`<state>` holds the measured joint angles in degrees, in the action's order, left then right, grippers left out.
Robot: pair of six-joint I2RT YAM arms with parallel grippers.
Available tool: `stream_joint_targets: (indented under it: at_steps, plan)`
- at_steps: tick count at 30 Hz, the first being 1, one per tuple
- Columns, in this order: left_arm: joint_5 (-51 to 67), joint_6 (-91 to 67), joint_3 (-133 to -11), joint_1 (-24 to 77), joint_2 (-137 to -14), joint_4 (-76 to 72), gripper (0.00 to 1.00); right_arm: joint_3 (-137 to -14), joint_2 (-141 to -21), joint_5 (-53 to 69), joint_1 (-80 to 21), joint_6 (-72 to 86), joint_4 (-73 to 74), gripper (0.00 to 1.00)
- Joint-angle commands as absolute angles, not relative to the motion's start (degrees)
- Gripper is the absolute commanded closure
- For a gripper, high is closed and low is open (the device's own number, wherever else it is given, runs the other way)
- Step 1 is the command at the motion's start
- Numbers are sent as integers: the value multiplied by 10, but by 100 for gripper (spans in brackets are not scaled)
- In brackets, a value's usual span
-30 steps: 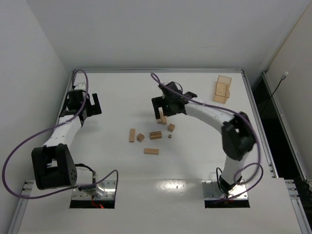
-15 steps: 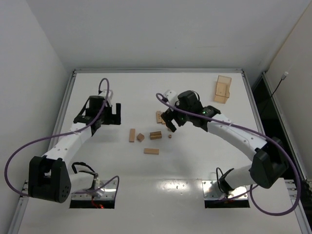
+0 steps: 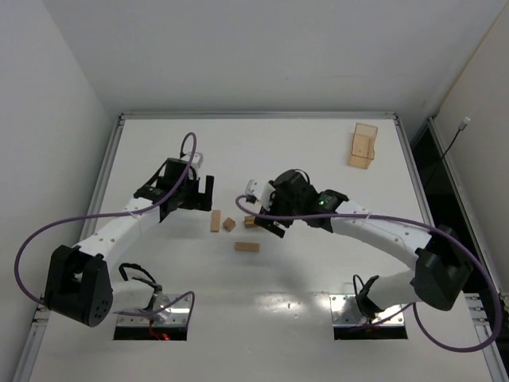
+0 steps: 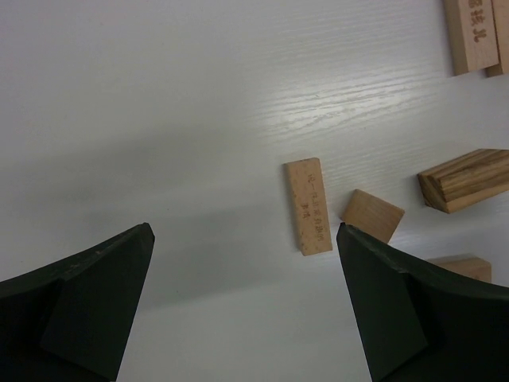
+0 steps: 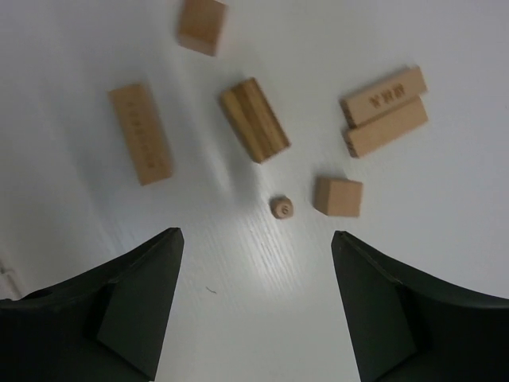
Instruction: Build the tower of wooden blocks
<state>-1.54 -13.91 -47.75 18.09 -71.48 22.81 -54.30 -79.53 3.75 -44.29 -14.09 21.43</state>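
The wood blocks lie loose and flat on the white table, with no stack standing. From above I see a short bar (image 3: 215, 220), a cube (image 3: 229, 224) and another bar (image 3: 246, 247). My right gripper (image 3: 265, 220) hovers over the rest and hides some of them. In its wrist view the right gripper (image 5: 256, 235) is open and empty, just short of a tiny round bit (image 5: 281, 208), a small cube (image 5: 338, 196), a striped block (image 5: 254, 119) and paired bars (image 5: 384, 111). My left gripper (image 3: 200, 193) (image 4: 244, 231) is wide open and empty, left of a flat bar (image 4: 308, 205) and a cube (image 4: 373, 215).
A translucent amber box (image 3: 363, 146) sits at the far right of the table, well away from the blocks. Metal rails (image 3: 103, 187) edge the table on the left and right. Purple cables loop off both arms.
Both arms have swung in toward the blocks: the left one right and nearer, the right one nearer over the pile. The right jaws have narrowed a little.
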Motion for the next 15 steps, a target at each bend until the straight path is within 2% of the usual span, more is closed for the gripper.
stream_joint_targets:
  at_steps: [1, 6, 12, 13, 15]
  plan:
    - [-53, -149, -497, 185, -715, 224, 0, -541, -777, 90, -495, -230, 184, 29]
    - [-21, -160, -495, 166, -715, 224, 0, -541, -798, 107, -563, -271, 178, 30]
    - [14, -136, -464, 199, -703, 219, 0, -530, -801, 84, -570, -258, 172, 31]
    - [14, -131, -464, 209, -695, 224, 5, -522, -795, 83, -570, -258, 172, 31]
    - [9, -131, -458, 230, -682, 224, 8, -497, -777, 71, -563, -251, 172, 31]
